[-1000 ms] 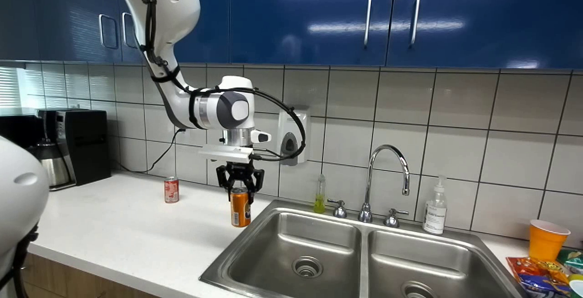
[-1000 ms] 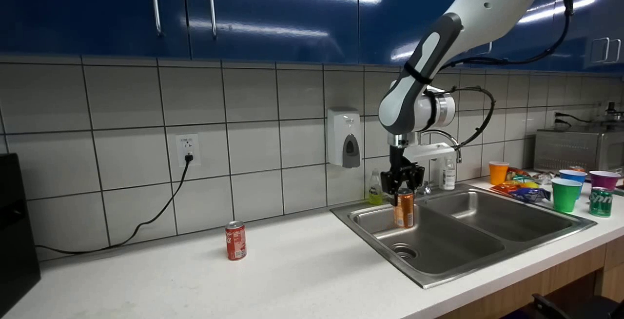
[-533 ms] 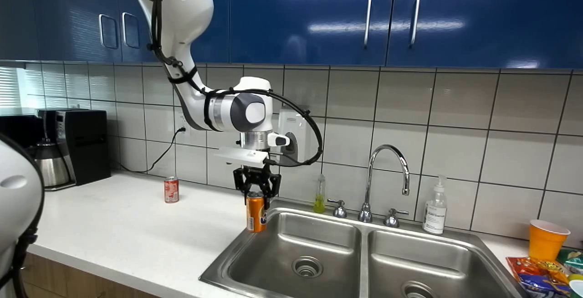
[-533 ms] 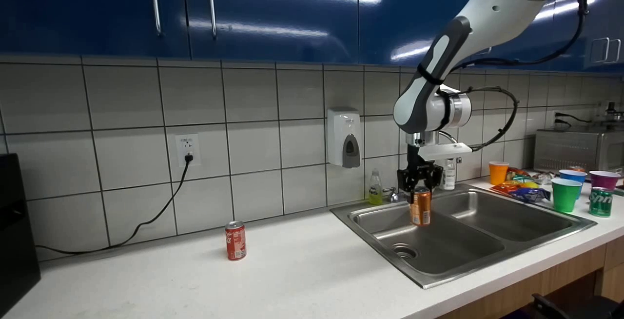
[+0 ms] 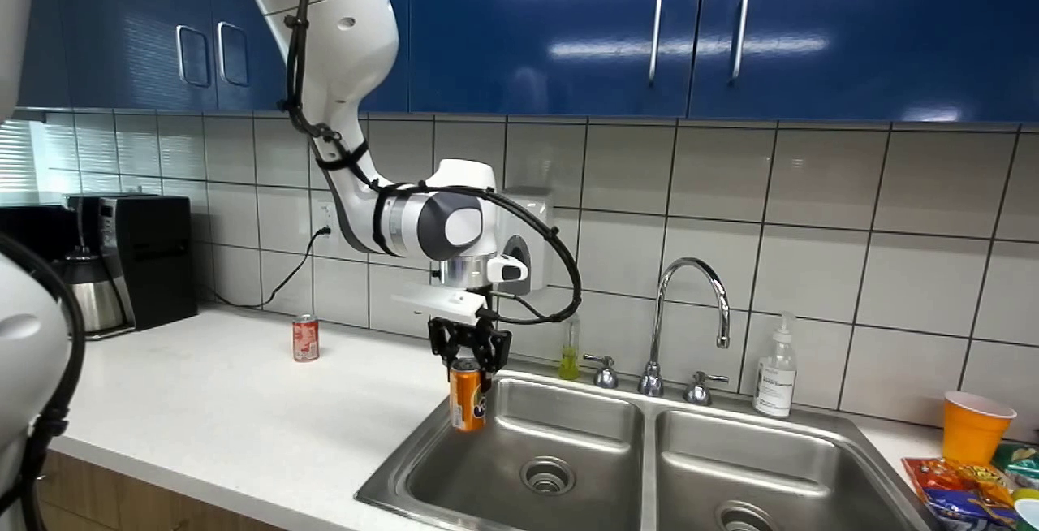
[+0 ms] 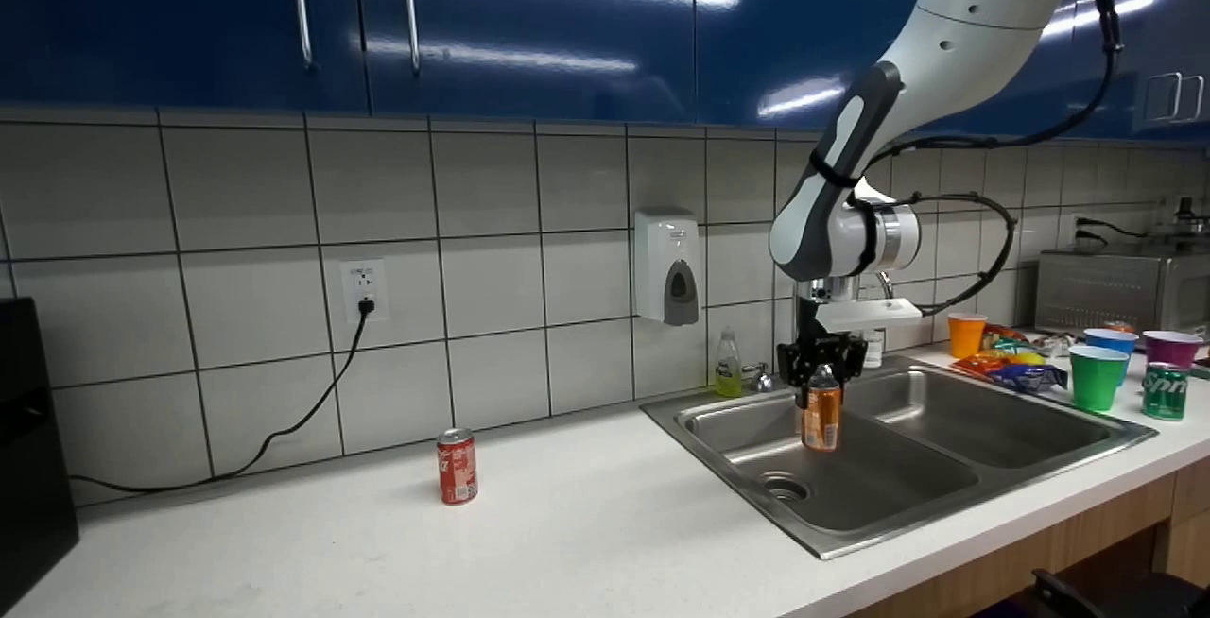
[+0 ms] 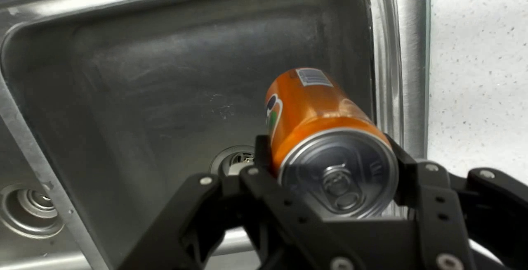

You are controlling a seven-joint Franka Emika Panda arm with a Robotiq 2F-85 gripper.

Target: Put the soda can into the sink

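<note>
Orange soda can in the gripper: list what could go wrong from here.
Rim strike: the soda can hangs close to the counter-side rim of the sink, so a careless descent might clip that edge.
Drop: it seems to hang above the basin floor, so opening the gripper now would likely let it fall and topple.
Slip: the fingers hold it near its top, leaving the lower part free, so a bump could twist it loose.

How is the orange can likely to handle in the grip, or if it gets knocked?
The orange can looks smooth and glossy, so it may slip if held loosely. The gripper has it near its silvery lid, so a low knock could tilt it. Being round, it would probably roll if it landed on its side in the sink.
</note>
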